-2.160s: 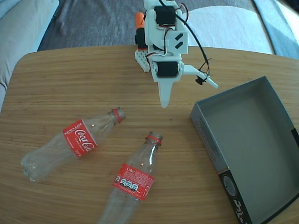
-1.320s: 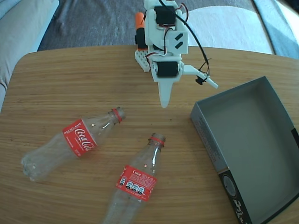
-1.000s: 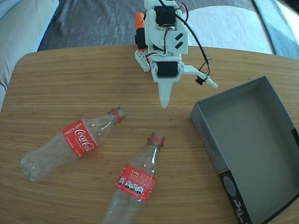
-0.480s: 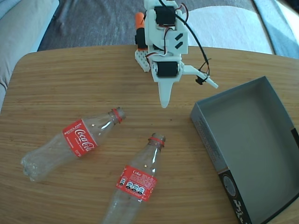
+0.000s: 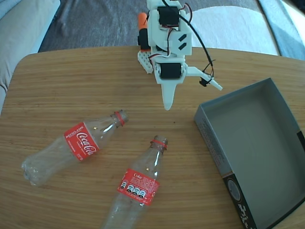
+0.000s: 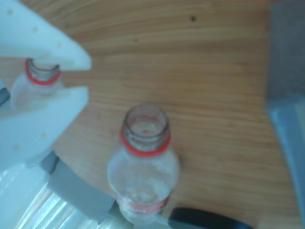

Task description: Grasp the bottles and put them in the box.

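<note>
I am seeing white plastic jaws [image 6: 83,76] sitting narrowly parted and empty above wood-grain tabletop [image 5: 71,86], two clear ribbed bottles [image 5: 74,147] [image 5: 136,186] lying beside grey cardboard box [image 5: 257,143].

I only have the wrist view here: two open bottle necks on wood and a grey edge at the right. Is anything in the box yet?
Observer: No. In the fixed view the box is empty, standing at the right of the table.
Operator: Which bottle lies nearer the box?
Observer: The bottle with the small-print label. It lies on its side, with its neck pointing up and to the right in the fixed view.
Operator: And the other one?
Observer: The bottle with the Coca-Cola script lies on its side to the left of it. The two are apart, not touching.
</note>
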Robot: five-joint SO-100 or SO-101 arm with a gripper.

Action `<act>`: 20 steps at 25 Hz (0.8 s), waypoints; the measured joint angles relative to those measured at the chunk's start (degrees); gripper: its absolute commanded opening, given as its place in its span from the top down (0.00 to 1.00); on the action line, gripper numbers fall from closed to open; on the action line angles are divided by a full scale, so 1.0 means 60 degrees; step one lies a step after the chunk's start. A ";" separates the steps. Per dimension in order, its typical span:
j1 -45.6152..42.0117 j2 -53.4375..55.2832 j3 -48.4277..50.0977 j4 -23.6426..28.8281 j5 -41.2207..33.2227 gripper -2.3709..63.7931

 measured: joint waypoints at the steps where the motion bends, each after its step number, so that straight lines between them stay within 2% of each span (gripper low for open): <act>1: 0.0000 -0.0044 0.0000 0.0000 0.0000 0.97; 7: -0.0015 -0.0337 -0.0923 0.0132 0.0000 0.97; 13: 0.0366 -0.2505 -0.2769 0.0132 0.0000 0.97; 14: 0.0439 -0.2959 -0.3135 0.0132 0.0000 0.95; 16: 0.0557 -0.3926 -0.3955 0.0132 -0.0073 0.86; 18: 0.0498 -0.4863 -0.4790 0.0132 -0.0601 0.77; 20: 0.0630 -0.5786 -0.5654 0.0132 -0.1289 0.72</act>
